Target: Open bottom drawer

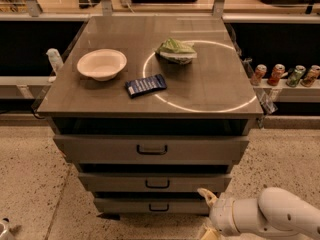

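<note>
Bottom drawer (125, 205), lower centre: likely rigid, sliding metal; grasp its black loop handle (159, 207). Gripper (206, 214), lower right, spread and empty.

No writing is legible, even on the blue packet (145, 85) or the cans (276, 74) at right; the gripper (206, 213), fingers spread, hovers just right of the bottom drawer (122, 205).

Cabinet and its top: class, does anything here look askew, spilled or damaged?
Nothing stands out. The white bowl, blue packet and green bag rest unspilled on the cabinet top; the bottom drawer sits shut and level. The gripper, open, is at its right end.
</note>
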